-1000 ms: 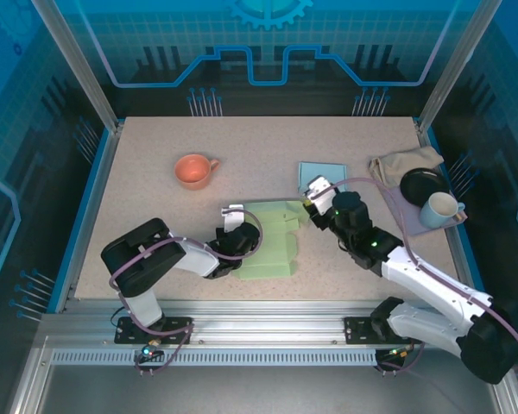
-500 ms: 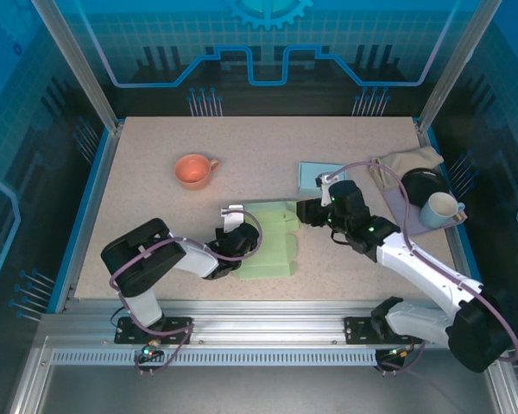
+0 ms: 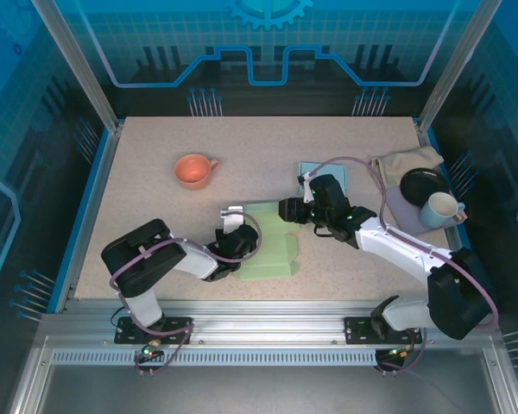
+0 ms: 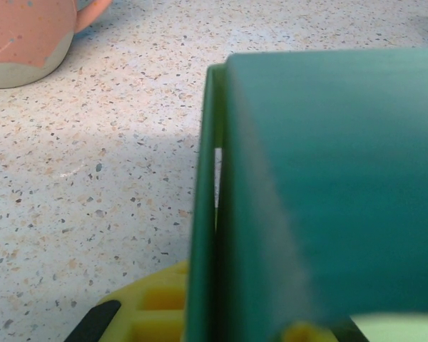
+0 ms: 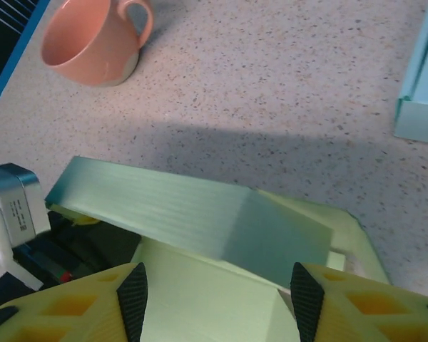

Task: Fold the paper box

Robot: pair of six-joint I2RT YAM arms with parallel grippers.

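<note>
Table [image 3: 259, 142]: speckled beige top; both arm bases sit at the bottom edge of the top view.
Orange mug [image 3: 192, 170]: upright in the left half of the top view, above the left arm and well apart from the paper box.
Left gripper [image 3: 236, 251]: lies low on the table, left of centre. The jaws are closed on the left edge of the paper box. In the left wrist view a green panel runs down between the yellow fingers [image 4: 157, 317].
Paper box [image 3: 272, 248]: pale green, partly folded, at bottom centre of the table between the two grippers. One long flap [image 5: 192, 210] stands tilted above the base panel (seen most clearly in the right wrist view).
Right gripper [image 3: 286, 210]: at the upper right corner of the paper box. The jaws stand apart with nothing clamped, and the raised flap lies ahead of the gap between the two fingers [image 5: 133, 299]. Contact with the flap cannot be determined.
Light blue box [image 3: 324, 173]: flat on the table, just above the right gripper.
Beige cloth [image 3: 404, 160]: crumpled at the upper right of the table.
Black plate [image 3: 421, 182]: touching the lower right edge of the cloth.
Pale blue mug [image 3: 440, 210]: upright, just below the black plate.
</note>
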